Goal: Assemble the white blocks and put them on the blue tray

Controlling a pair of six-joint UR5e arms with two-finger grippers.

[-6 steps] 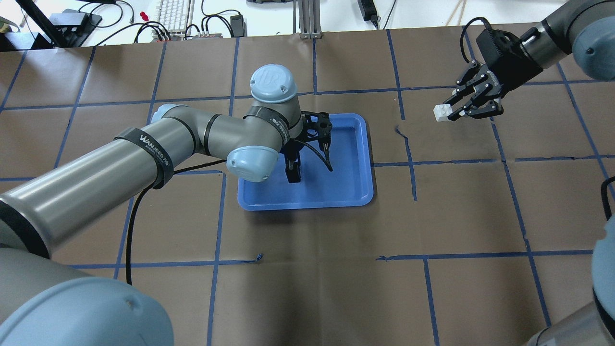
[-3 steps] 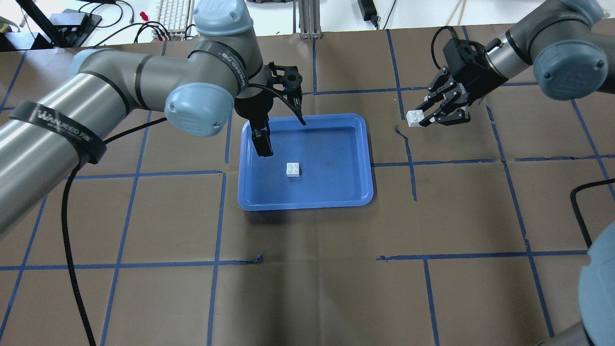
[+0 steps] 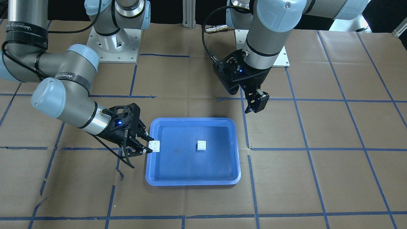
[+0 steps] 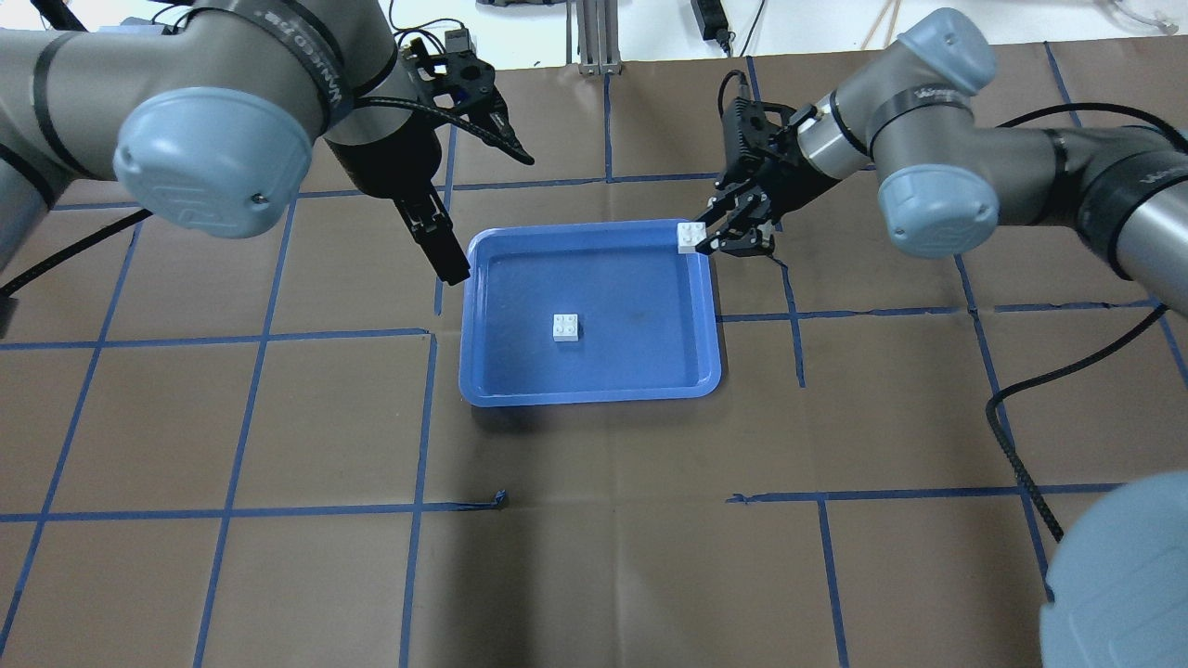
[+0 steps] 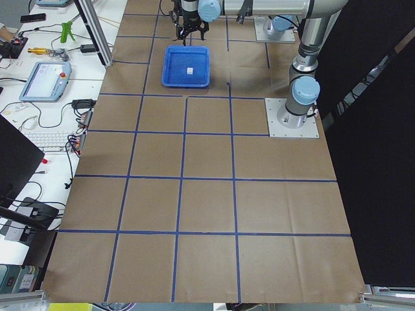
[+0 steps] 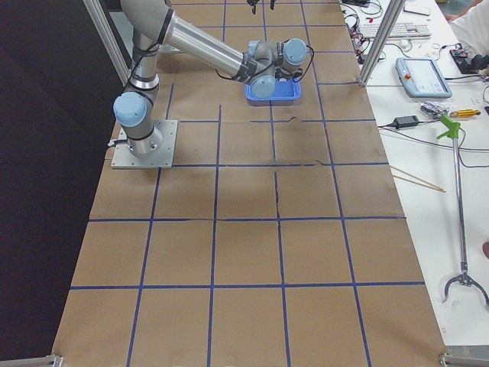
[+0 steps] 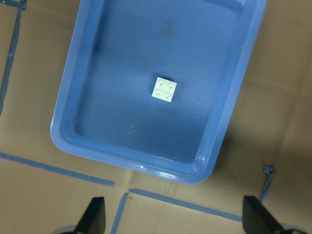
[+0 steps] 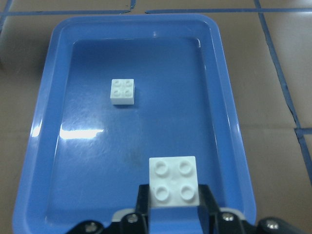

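Observation:
The blue tray (image 4: 594, 393) lies mid-table. One white block (image 4: 566, 327) sits studs up on its floor, also in the front view (image 3: 201, 145) and the left wrist view (image 7: 164, 89). My right gripper (image 4: 707, 239) is shut on the second white block (image 4: 690, 237), held studs up over the tray's far right corner; the right wrist view shows it (image 8: 174, 186) above the tray's near rim (image 8: 234, 146). My left gripper (image 4: 450, 264) is open and empty, raised just outside the tray's far left corner.
Brown paper with a blue tape grid covers the table. A keyboard (image 4: 336, 26) and cables lie beyond the far edge. A black cable (image 4: 1021, 464) trails from the right arm over the table's right side.
My left gripper has let go of a white block on the tray and drawn back to the far left. My right gripper has carried its block leftward to the tray's corner.

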